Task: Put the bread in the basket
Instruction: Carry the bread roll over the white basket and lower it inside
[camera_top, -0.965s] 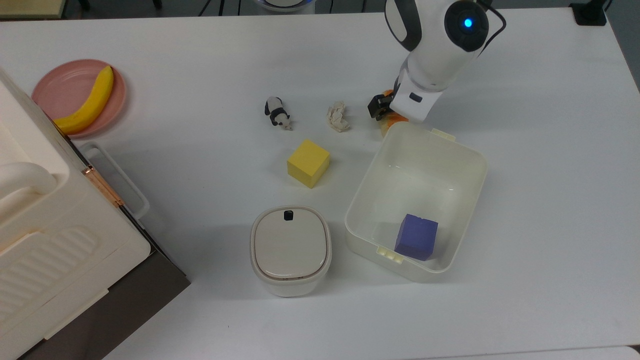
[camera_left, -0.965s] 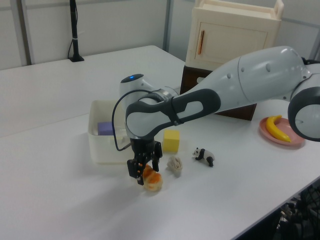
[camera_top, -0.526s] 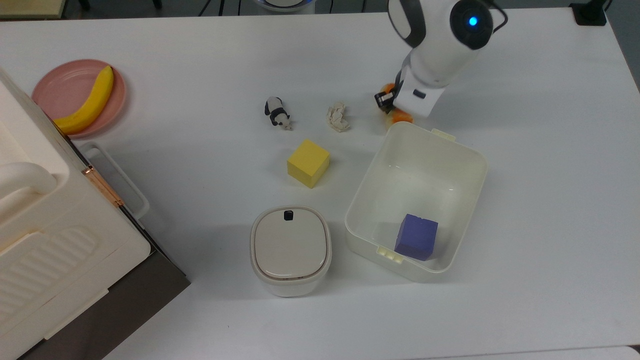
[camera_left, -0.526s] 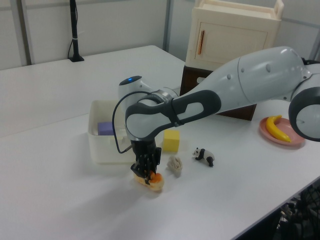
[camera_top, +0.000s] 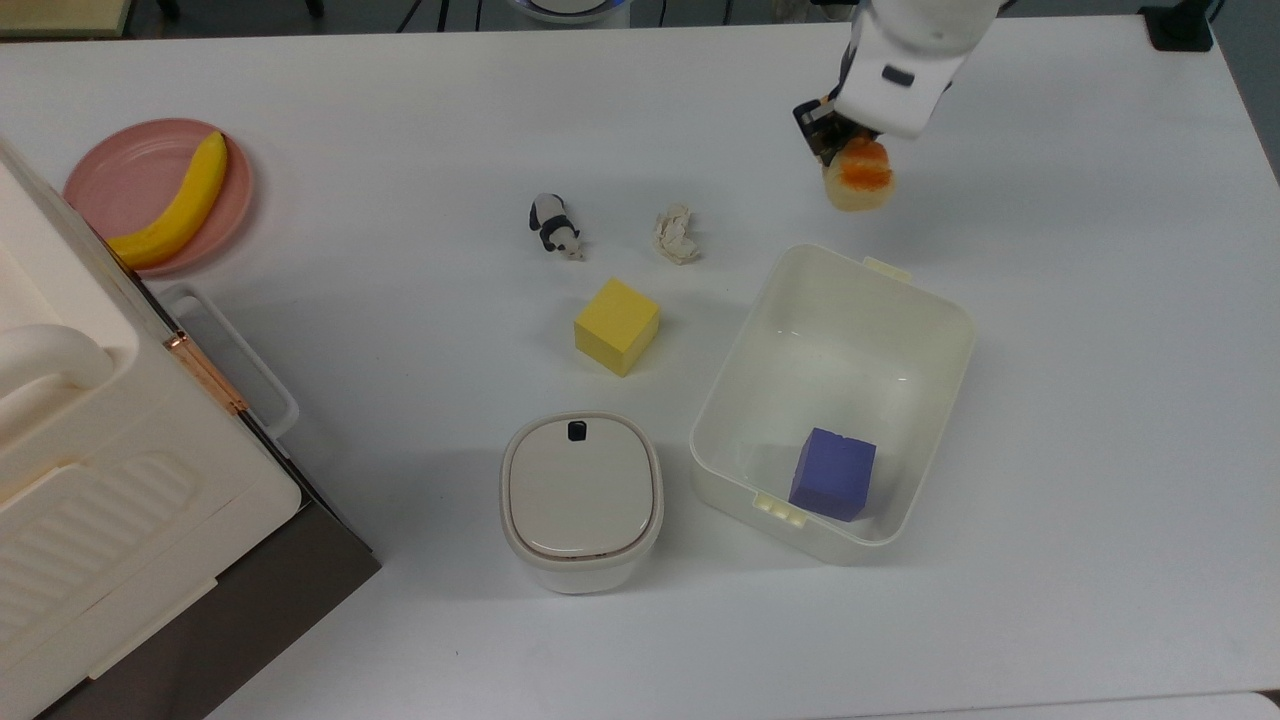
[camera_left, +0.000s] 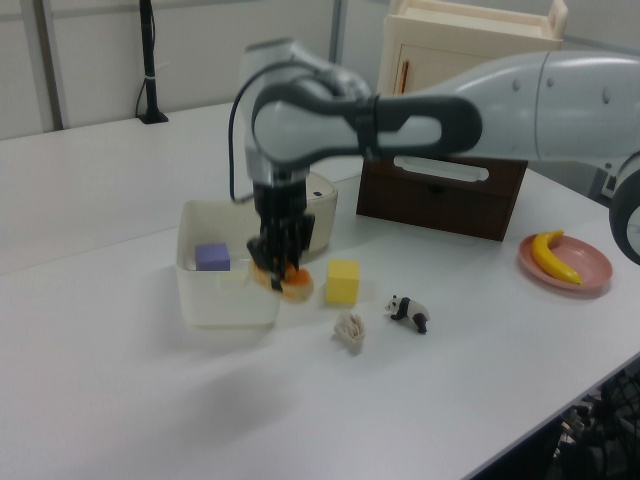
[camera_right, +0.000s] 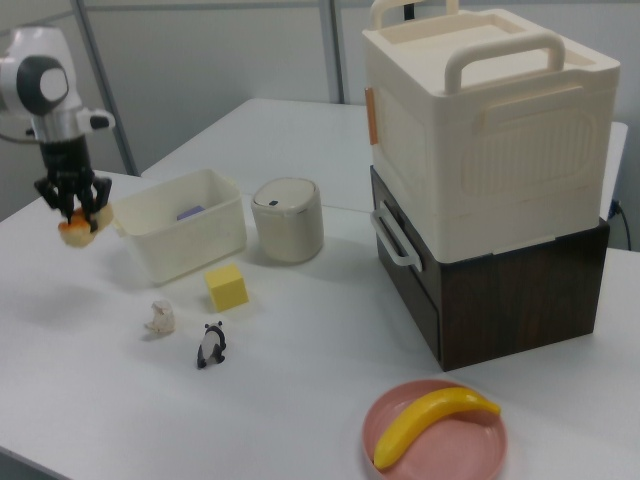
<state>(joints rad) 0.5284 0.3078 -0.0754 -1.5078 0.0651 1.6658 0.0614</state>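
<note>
A white table (camera_top: 400, 120) in an office-like room with pale partition walls is seen. Nearest in the top view stand a lidded container (camera_top: 581, 500) and the basket (camera_top: 940, 420), in which a purple cube (camera_top: 833, 473) lies. Farther back, a yellow cube (camera_top: 616, 325), a paper ball (camera_top: 677, 234) and a toy panda (camera_top: 553, 226) are set. Beyond the basket's far rim, the bread (camera_top: 859, 176) is held clear of the table, pinched by the gripper (camera_top: 835, 140) from above.
</note>
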